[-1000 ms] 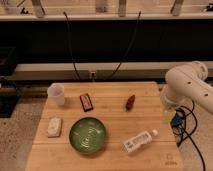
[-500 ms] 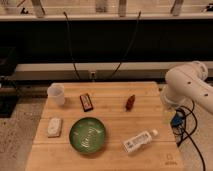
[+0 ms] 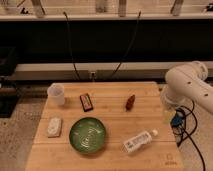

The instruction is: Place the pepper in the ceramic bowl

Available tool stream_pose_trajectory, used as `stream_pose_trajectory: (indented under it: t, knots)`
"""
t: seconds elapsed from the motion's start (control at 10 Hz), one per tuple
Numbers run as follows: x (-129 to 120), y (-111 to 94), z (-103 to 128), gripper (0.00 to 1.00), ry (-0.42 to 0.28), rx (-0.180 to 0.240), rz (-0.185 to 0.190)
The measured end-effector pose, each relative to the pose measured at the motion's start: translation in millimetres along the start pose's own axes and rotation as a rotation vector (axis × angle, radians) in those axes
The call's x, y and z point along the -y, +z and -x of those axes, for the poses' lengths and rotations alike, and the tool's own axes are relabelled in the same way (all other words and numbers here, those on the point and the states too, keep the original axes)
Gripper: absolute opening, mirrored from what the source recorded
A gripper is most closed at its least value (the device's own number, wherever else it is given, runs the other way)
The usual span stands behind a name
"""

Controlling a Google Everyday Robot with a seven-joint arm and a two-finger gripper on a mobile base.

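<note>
The pepper [image 3: 130, 101] lies on the wooden surface [image 3: 110, 116] at one o'clock from the ceramic bowl [image 3: 87, 135], well apart from it, exactly where it was a second ago. Nothing else has shifted. The white arm [image 3: 192, 85] hangs off the surface's three o'clock edge, with the gripper [image 3: 169, 112] low beside that edge; whether it is released or clenched cannot be told. A bottle [image 3: 138, 142] lies at the bowl's three o'clock and a cup [image 3: 56, 93] stands at its eleven.

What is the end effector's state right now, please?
End effector: by the right edge of the table, under the white arm; open or closed cannot be told. The pepper lies on the table, apart from it.
</note>
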Motion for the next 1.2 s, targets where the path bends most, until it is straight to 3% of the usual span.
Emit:
stream_pose_trajectory:
  t: [0.5,0.9,1.2]
  knots:
    - [3.6,3.0,1.7,0.8,-0.005,-0.002,-0.005]
    - [41.2,33.0,29.4,0.8,-0.061,-0.003,-0.03]
    - [51.2,50.1,37.6,0.8,-0.089,-0.005,-0.034]
